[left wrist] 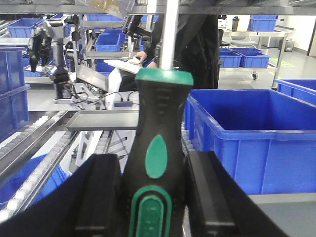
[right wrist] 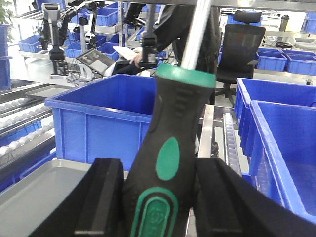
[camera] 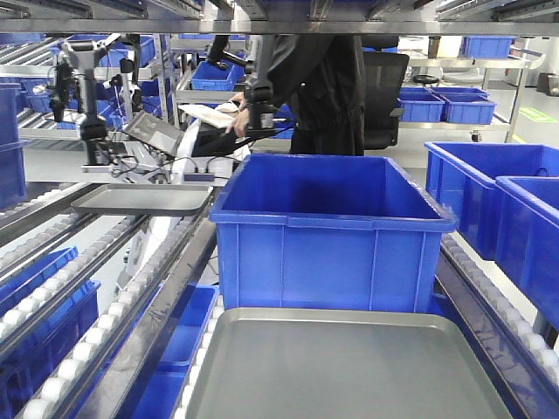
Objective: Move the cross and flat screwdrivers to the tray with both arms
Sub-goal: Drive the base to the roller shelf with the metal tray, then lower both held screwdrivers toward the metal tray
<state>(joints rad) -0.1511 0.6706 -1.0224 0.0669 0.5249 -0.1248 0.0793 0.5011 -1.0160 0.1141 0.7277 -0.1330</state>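
Note:
My left gripper [left wrist: 154,190] is shut on a screwdriver [left wrist: 157,148] with a black and green handle, its silver shaft pointing up out of the frame. My right gripper [right wrist: 158,200] is shut on the other, alike screwdriver [right wrist: 170,148], shaft also pointing up. Which one is cross I cannot tell. The wide grey metal tray [camera: 349,367] lies at the near end of the roller lane in the front view. It shows at lower left in the right wrist view [right wrist: 39,197] and at lower right in the left wrist view [left wrist: 286,212]. Neither arm nor screwdriver shows in the front view.
A large blue crate [camera: 327,231] stands just behind the tray. More blue crates [camera: 502,218] sit on the right lane. A second grey tray [camera: 144,199] lies on the far left lane. A person in black [camera: 323,78] stands behind, beside another robot arm [camera: 83,87].

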